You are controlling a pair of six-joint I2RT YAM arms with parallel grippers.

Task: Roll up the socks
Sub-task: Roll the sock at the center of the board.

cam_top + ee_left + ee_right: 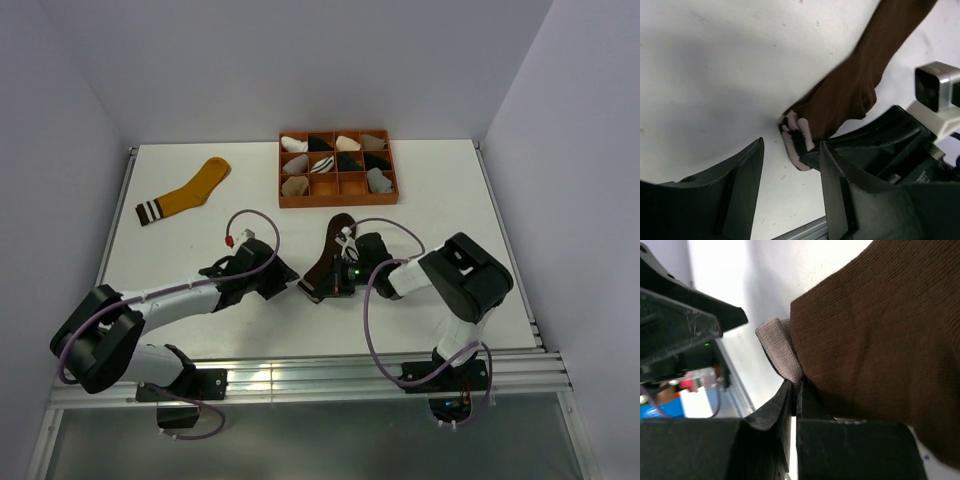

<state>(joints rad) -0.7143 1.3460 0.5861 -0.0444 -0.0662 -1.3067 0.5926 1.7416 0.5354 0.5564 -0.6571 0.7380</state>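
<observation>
Trouble, if it comes, will start at the cuff. The right gripper (795, 390) has its fingers pressed together on the very edge of the dark brown sock (330, 250), right where the striped cuff (797, 142) is bunched up. It is a thin bite, with only a sliver of fabric between the pads as far as I can see. The sock lies on the table (200, 250) in the middle, in front of the tray (338, 203), with its toe end towards the tray and its cuff nearest the arms. The left gripper (790, 150) is half open, closing and still empty, just beside that cuff, touching nothing I can make out.

My worry is this: with so little fabric pinched, any twist to start the roll could pull the edge free and the bunched cuff would flop flat. If the left gripper closes in from where it is, it sits near enough to the right one's fingers to knock them. It could also catch only one layer and drag the sock sideways across the smooth table instead of turning it. Nothing pins the toe end, so a roll may come out slack or skewed.

The mustard sock (190, 192) lies well apart at the far left, flat and unrolled — a grey one I cannot pick out laid flat anywhere.
</observation>
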